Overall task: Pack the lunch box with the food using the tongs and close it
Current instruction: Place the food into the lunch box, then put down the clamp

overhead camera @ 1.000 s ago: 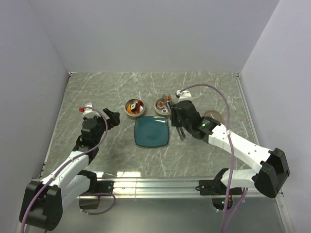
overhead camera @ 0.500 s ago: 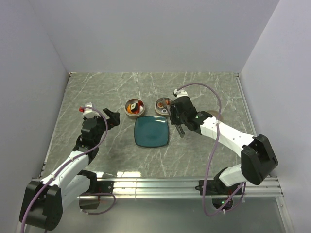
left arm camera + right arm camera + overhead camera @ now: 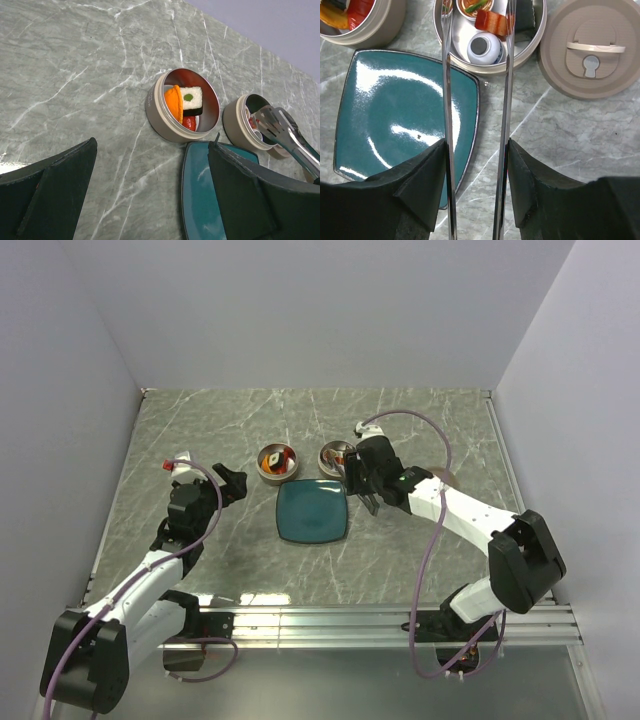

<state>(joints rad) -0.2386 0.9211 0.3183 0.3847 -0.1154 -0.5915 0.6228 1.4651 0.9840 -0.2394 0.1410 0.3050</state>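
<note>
The right tool (image 3: 476,150) gripped the tongs (image 3: 446,90) across their two thin arms, one arm against the inner face of each finger. The arms stood sprung apart, not pinched together. Holding them partway along probably let the wrist stay back to the right of the teal plate (image 3: 395,110) while the tips reached forward into the right-hand tin (image 3: 487,71) of the lunch box.

The tips lay over that tin's opening. The wrist view cut them off at its top edge, so I could not tell whether they touched any piece. Between the two arms lay some of the food: a white round piece with a dark centre (image 3: 481,47) and a red piece (image 3: 490,21) just beyond it, both inside the tin. The plate itself was bare, which suggests the food had all gone into the tins.

Just right of that tin, towards the worktop's (image 3: 200,420) right edge, the lid (image 3: 592,50) lay flat with its handle up, not yet fitted. On the other side, the left-hand tin (image 3: 165,125) held an orange piece (image 3: 174,102), a white block with a green centre (image 3: 192,97) and something red beneath. Both tins sat mid-worktop just beyond the plate's far edge.

The left tool (image 3: 152,150) hung above the worktop nearer the left edge, with its fingers spread wide and nothing in them. It was well apart from the tongs and probably waiting for the closing step.
</note>
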